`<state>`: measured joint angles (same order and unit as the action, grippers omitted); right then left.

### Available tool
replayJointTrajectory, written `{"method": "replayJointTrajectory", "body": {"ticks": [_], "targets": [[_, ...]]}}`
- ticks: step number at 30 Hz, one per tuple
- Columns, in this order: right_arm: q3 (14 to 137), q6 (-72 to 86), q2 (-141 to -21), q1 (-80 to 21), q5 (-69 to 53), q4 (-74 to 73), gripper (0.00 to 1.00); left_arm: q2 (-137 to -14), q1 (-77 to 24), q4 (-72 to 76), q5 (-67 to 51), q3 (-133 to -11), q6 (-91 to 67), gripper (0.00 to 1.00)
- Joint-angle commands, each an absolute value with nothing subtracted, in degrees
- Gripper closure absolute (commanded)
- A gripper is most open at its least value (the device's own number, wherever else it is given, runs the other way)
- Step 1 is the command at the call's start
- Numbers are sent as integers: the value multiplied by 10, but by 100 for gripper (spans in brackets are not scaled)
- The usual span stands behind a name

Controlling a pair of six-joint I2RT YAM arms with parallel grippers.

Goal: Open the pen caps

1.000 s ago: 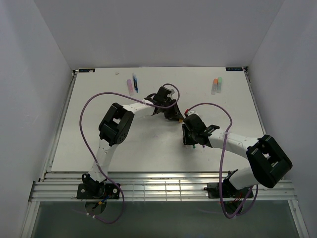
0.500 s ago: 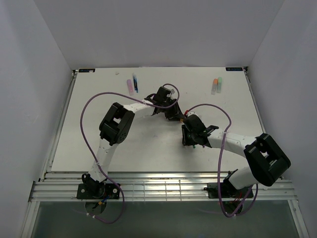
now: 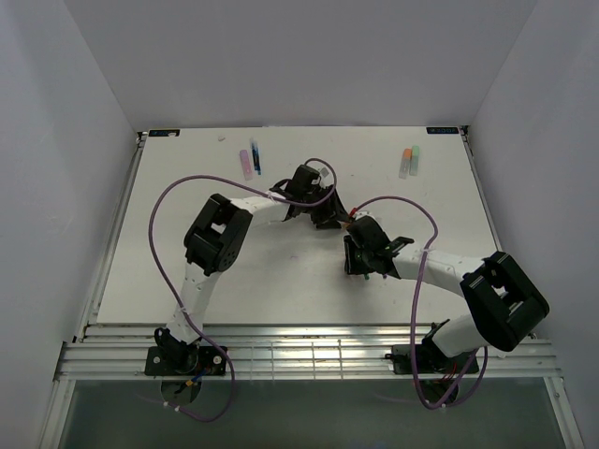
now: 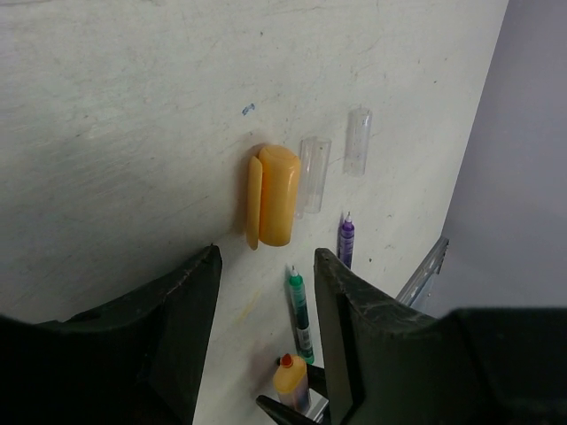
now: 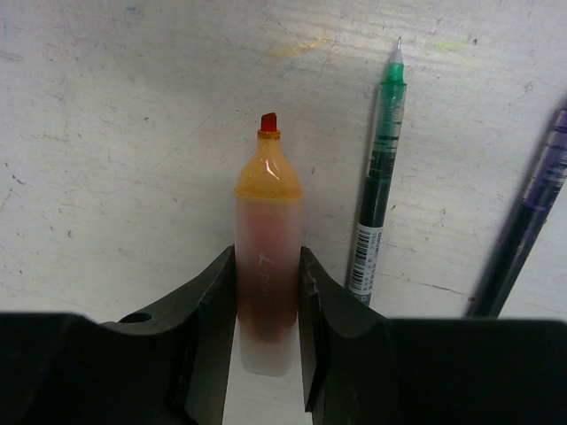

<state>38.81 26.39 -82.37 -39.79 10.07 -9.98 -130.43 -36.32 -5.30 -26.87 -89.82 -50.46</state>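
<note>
Two arms crowd together over the middle of the desk point(image 3: 187, 271), wrists nearly touching, and that closeness is the main hazard. If either arm swings without first lifting, it could knock the other.

The next risk is the orange marker point(image 5: 267, 204). Its cap is off and its red tip lies bare just over the desk, so a downward tilt would probably smear ink. A green pen point(image 5: 379, 177) lies just beside it and a purple pen point(image 5: 532, 204) beyond that. A sideways sweep could scatter them.

The smallest worry is the orange cap point(image 4: 276, 197), which lies on its side mid-desk against two clear caps point(image 4: 314, 173). A nudge from a finger might send all three rolling.

Two more pairs wait along the far edge, a pink and blue pair point(image 3: 250, 159) and an orange and green pair point(image 3: 409, 161). Whether they are capped I cannot tell.

The left claw point(image 4: 267, 261) stands roughly half open with nothing between its jaws, and the orange cap sits just past its fingertips. The right claw point(image 5: 267, 257) is closed firmly around the marker's barrel, pinching it low on the body.
</note>
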Motion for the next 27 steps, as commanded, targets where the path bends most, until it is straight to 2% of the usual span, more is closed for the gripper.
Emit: {"method": "replayJointTrajectory", "body": {"ticks": [1, 5, 21, 27], "targets": [[385, 258, -832, -386, 105, -91, 78, -1278, -350, -87, -232, -855, -489, 41], [389, 249, -832, -376, 114, -98, 76, -1244, -342, -81, -222, -824, -483, 39], [403, 236, -836, -370, 114, -110, 55, -1151, -322, -37, -223, -737, -477, 35], [426, 229, -822, -370, 119, -124, 54, -1133, -321, -28, -224, -722, -477, 34]]}}
